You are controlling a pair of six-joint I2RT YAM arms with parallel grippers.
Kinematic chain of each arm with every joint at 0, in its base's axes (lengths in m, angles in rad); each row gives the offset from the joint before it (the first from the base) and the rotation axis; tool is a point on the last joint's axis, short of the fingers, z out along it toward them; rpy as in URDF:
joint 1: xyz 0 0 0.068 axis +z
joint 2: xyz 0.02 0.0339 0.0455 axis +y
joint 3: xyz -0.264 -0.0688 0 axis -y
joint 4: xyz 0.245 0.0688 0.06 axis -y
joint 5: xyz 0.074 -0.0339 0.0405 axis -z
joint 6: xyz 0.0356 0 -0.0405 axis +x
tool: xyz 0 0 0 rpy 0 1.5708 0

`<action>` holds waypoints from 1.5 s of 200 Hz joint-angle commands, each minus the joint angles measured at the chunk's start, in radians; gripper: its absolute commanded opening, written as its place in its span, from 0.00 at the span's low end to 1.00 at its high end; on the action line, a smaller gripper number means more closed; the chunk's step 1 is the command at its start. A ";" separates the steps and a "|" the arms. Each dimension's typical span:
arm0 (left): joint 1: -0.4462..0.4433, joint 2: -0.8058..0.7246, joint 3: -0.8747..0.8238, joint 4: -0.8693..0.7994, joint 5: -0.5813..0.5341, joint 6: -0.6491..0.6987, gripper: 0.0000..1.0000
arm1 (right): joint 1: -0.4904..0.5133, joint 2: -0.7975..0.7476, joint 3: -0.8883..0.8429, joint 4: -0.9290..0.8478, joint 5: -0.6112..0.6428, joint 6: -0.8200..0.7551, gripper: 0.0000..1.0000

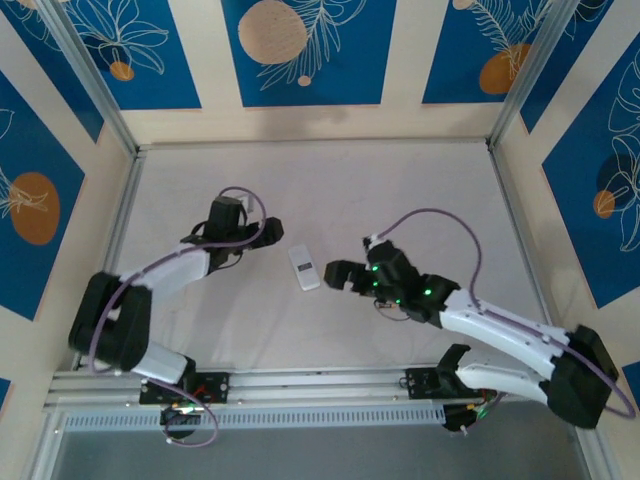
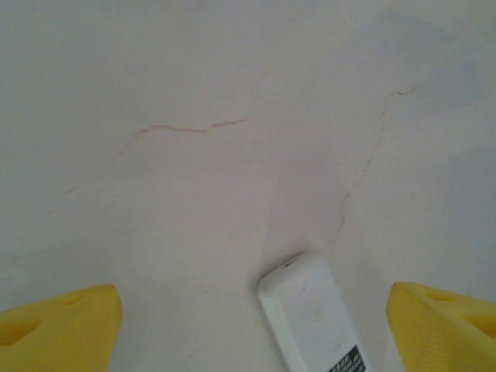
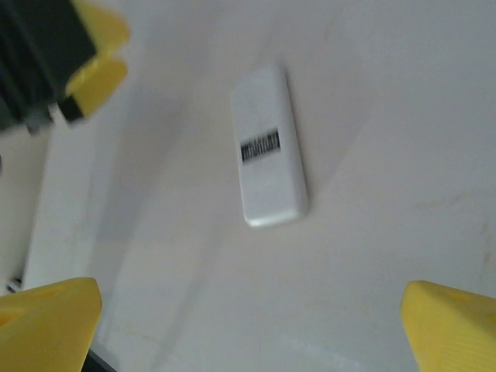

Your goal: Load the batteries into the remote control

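The remote control (image 1: 305,267) is laid flat near the middle of the table (image 1: 420,190), barcode sticker (image 3: 260,146) facing up, and it's gripped by neither arm. The left gripper (image 1: 268,235) is moving just off it at roughly 10 o'clock with its jaws spread wide. In the left wrist view the remote's end is seen at 6 o'clock between the yellow fingers (image 2: 62,325), untouched. The right gripper (image 1: 340,275) is held near it at 3 o'clock, jaws also spread apart, with nothing held.
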 commanded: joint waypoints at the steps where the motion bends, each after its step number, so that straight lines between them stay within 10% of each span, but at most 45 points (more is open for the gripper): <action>1: -0.024 0.095 0.087 0.084 0.122 0.006 0.88 | 0.064 0.108 0.014 0.063 0.072 0.112 0.99; 110: -0.056 0.344 0.143 0.129 0.311 0.012 0.80 | 0.083 0.441 0.116 0.202 -0.027 0.146 0.99; 185: -0.087 0.174 -0.107 0.291 0.327 -0.099 0.77 | 0.045 0.521 0.125 0.295 -0.093 0.146 0.96; 300: -0.153 -0.130 -0.296 0.137 0.100 -0.071 0.81 | -0.027 0.437 0.187 -0.026 -0.065 0.135 0.77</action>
